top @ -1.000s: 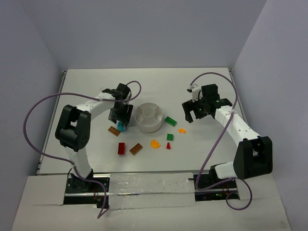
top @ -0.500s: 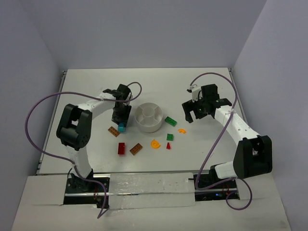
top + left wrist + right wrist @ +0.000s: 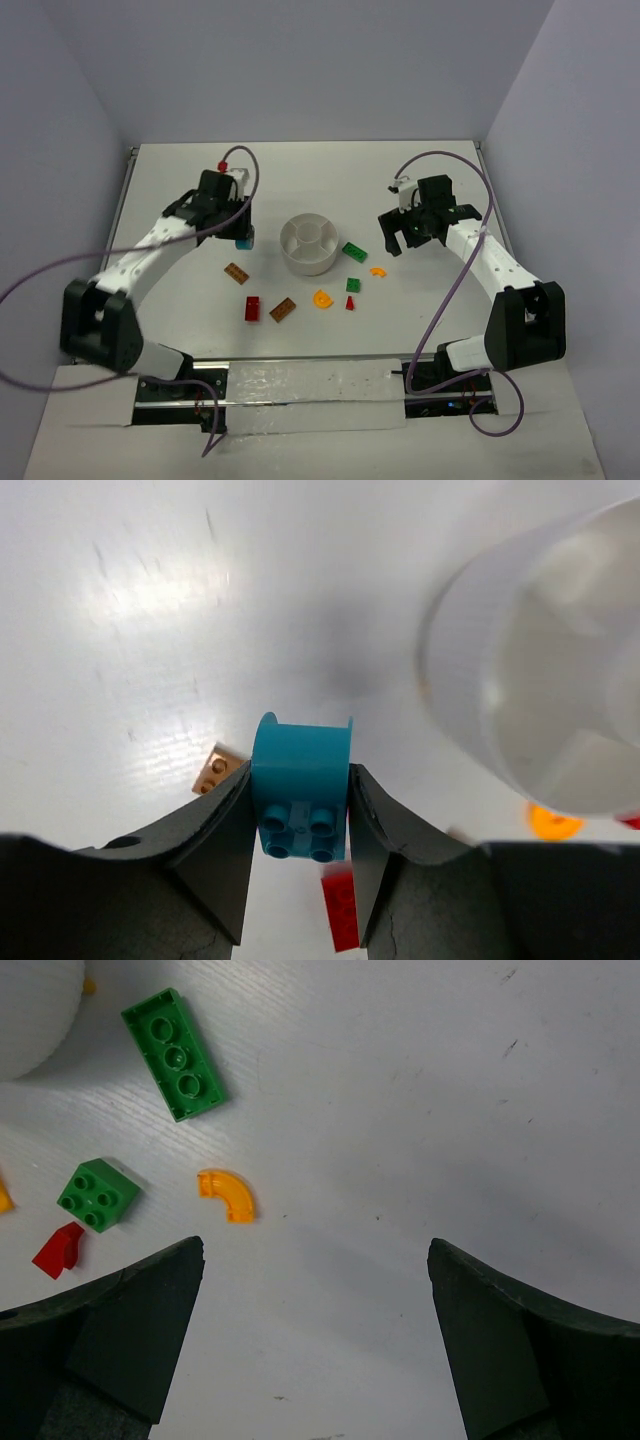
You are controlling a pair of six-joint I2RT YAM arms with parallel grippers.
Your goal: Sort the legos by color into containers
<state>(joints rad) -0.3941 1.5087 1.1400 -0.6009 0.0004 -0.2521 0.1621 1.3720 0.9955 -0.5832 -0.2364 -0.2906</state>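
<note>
My left pincer [image 3: 241, 234] is clamped on a teal brick [image 3: 300, 795], held clear of the table [image 3: 330, 175] just beside the white dish [image 3: 308, 266], on the side facing the table's left edge. The brick sits square between the two fingers, four studs showing to my wrist camera, so the hold looks firm enough for a short carry.

To do this step well, I judge I should raise the brick above the rim and cross the wall without grazing it. I should then centre over one wedge and let go low, so the piece cannot bounce into a neighbouring section. From above no brick shows in any compartment, so any wedge may serve for teal.

My right pincer [image 3: 316, 1255] gapes wide and grips nothing. It hangs toward the right edge, near a long green brick [image 3: 175, 1053], a small green brick [image 3: 97, 1194] and an orange curve [image 3: 228, 1195].

The dish lies between my arms, which are well apart, so the crossing looks free. The far half of the table is bare. The loose bricks, among them a tan brick [image 3: 237, 272] and a red brick [image 3: 252, 308], lie between the dish and the near edge. Walls close the left, far and right edges.
</note>
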